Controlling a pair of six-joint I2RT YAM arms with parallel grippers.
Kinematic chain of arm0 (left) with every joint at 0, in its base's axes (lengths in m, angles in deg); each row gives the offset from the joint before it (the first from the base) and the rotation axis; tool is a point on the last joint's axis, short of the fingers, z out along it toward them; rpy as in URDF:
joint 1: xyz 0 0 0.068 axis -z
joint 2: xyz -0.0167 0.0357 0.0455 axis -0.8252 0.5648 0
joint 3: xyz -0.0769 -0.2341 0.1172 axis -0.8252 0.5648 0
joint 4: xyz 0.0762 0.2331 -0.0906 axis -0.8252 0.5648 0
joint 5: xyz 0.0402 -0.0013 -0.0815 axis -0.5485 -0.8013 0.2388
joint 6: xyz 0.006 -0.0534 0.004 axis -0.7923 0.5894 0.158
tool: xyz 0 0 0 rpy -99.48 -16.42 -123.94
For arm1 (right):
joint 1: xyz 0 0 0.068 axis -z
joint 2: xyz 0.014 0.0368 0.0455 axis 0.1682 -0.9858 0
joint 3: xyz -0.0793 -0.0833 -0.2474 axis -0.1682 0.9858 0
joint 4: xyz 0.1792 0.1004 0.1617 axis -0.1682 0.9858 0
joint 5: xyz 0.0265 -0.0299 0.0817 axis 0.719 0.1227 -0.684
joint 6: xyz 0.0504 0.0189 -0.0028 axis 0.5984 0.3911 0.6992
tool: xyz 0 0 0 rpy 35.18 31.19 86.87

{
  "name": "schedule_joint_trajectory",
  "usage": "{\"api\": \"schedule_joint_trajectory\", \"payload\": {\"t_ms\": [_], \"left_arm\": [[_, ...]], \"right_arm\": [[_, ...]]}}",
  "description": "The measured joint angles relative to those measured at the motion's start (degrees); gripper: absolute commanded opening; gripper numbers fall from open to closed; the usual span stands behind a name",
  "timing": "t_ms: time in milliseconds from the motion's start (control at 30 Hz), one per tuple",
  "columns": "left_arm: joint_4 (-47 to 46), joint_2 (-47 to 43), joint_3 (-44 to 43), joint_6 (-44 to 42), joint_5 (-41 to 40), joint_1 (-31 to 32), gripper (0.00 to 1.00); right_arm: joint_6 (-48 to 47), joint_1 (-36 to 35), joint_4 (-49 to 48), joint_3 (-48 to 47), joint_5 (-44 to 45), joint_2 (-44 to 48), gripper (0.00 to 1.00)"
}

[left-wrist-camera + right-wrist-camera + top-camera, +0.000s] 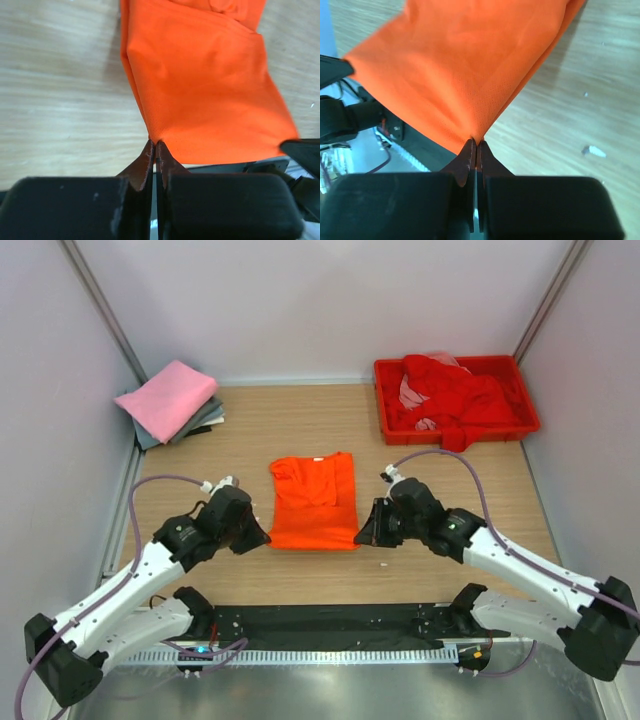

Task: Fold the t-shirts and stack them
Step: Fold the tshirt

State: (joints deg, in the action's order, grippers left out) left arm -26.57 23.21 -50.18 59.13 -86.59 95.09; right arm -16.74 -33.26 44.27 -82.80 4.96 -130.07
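A bright orange t-shirt, folded into a rectangle, lies mid-table with its collar at the far end. My left gripper is shut on the shirt's near left corner. My right gripper is shut on its near right corner. Both wrist views show the orange cloth stretched away from the closed fingertips, with the near hem lifted off the table. A folded pink t-shirt lies on a folded grey one at the far left. Red shirts are heaped in the tray.
A red plastic tray stands at the far right corner. White walls enclose the table on three sides. A black strip and the arm bases run along the near edge. A small white scrap lies on the wood to the right.
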Motion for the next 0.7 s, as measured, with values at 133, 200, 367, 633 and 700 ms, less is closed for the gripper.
{"api": "schedule_joint_trajectory", "payload": {"t_ms": [133,200,367,633,700], "left_arm": [[6.7,-0.7,-2.6,0.6,0.9,0.4,0.0],[8.5,-0.5,-4.7,0.6,1.1,0.6,0.0],[11.0,1.9,-11.5,-0.4,0.9,0.6,0.0],[13.2,16.2,-22.8,-4.5,-1.9,-0.2,0.0],[13.5,21.6,-27.4,-6.3,-2.2,-1.9,0.0]], "right_arm": [[3.0,-0.8,4.0,-0.3,1.4,6.0,0.01],[3.5,-0.8,6.1,-1.1,2.3,6.2,0.01],[3.3,-0.9,10.1,-4.9,4.8,4.0,0.01],[-1.0,1.5,15.3,-16.0,10.6,-6.6,0.01],[-3.2,4.2,16.4,-21.1,11.5,-12.2,0.01]]}}
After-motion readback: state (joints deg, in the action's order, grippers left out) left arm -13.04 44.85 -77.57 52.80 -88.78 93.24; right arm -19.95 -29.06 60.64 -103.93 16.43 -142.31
